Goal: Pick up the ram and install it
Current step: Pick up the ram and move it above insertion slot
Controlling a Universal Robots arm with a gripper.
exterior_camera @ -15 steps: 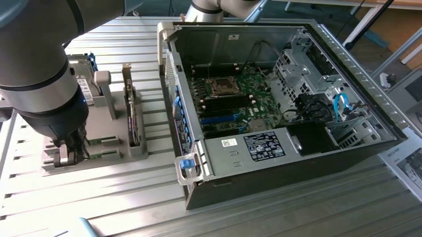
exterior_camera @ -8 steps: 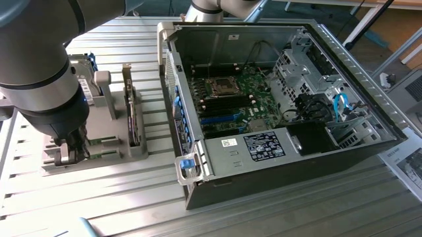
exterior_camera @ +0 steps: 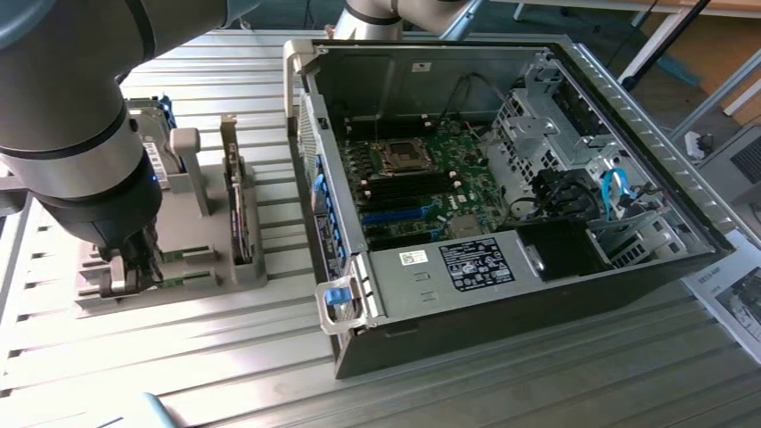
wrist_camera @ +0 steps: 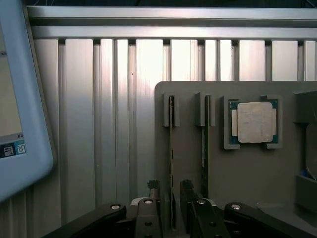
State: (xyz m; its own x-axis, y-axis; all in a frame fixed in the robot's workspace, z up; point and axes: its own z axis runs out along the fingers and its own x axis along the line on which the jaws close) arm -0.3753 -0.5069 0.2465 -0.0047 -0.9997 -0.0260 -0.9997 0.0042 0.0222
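Observation:
Two ram sticks stand on edge in slots of a grey holder (wrist_camera: 247,173). My gripper (wrist_camera: 171,194) is open and lowered over one ram (wrist_camera: 171,134). Its two black fingers (wrist_camera: 153,196) straddle the near end of that stick with a small gap on each side. The other ram (wrist_camera: 204,144) stands parallel in the neighbouring slot. In the exterior view the gripper (exterior_camera: 134,267) reaches down into the holder (exterior_camera: 191,276) at the exterior view's left, with the arm hiding part of the sticks. The open computer case (exterior_camera: 500,294) lies beside it, its motherboard (exterior_camera: 416,174) exposed.
A square silver processor chip (wrist_camera: 255,121) sits in a pocket of the holder past the second stick. An upright expansion card (exterior_camera: 242,209) stands in the holder near the case. A pale blue-framed object (wrist_camera: 22,109) lies close by on the ribbed metal table (wrist_camera: 99,124).

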